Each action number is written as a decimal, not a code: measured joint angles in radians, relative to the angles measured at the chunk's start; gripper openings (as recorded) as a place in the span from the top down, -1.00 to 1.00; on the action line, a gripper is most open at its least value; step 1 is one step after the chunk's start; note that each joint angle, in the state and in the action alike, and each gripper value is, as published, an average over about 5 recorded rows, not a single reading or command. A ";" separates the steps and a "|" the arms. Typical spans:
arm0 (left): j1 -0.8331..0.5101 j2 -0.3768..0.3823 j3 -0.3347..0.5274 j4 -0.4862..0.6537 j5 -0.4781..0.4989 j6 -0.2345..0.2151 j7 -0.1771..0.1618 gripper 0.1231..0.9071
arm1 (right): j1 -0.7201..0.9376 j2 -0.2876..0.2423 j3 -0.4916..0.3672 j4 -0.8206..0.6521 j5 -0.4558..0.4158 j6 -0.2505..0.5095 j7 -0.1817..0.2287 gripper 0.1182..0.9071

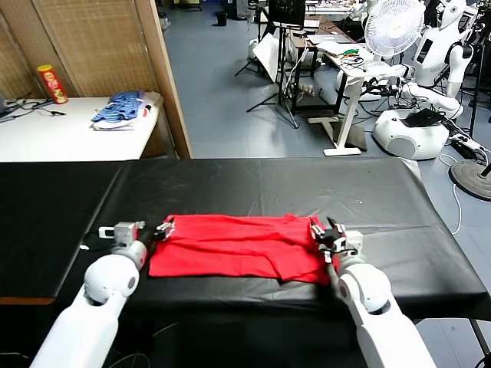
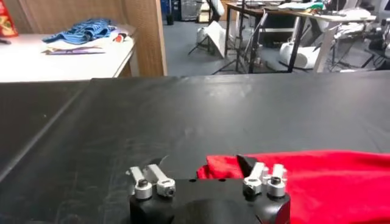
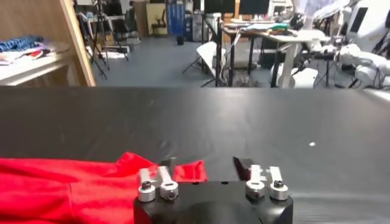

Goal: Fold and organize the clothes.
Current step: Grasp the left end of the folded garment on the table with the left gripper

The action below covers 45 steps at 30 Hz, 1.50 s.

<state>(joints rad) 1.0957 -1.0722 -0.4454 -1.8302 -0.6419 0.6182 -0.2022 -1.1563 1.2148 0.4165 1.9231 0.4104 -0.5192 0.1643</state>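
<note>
Red T-shirt [image 1: 238, 247] lies folded into a band on the black table [image 1: 383, 199], with left end effector [image 1: 163, 228] and right end effector [image 1: 326, 234] spread wide, empty, at its ends, where loose cloth could snag and undo the fold.

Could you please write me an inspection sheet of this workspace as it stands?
Surface: black table, bare beyond the shirt.
Job's things: red T-shirt lying flat, folded into a band.
Clutter: blue-and-white garment pile and red can on the white side table.
Grippers: left gripper open at the shirt's left end; right gripper open at its right end.
Cables: several, on the floor and the side table.
Surroundings: fan, white robots, desks.
</note>
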 joint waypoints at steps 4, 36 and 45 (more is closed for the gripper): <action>0.039 -0.005 -0.033 -0.043 -0.064 0.006 -0.005 -0.72 | -0.026 0.003 0.005 0.043 0.000 0.000 0.000 -0.72; 0.184 -0.083 -0.034 -0.060 0.245 -0.103 0.052 0.95 | -0.062 0.020 0.029 0.099 -0.078 0.011 -0.033 -0.72; 0.191 0.075 -0.095 -0.028 0.454 -0.149 0.046 0.95 | -0.083 0.041 0.041 0.114 -0.080 0.008 -0.031 -0.72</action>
<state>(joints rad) 1.2863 -0.9973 -0.5402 -1.8583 -0.1884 0.4691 -0.1561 -1.2393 1.2554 0.4577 2.0367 0.3301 -0.5113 0.1337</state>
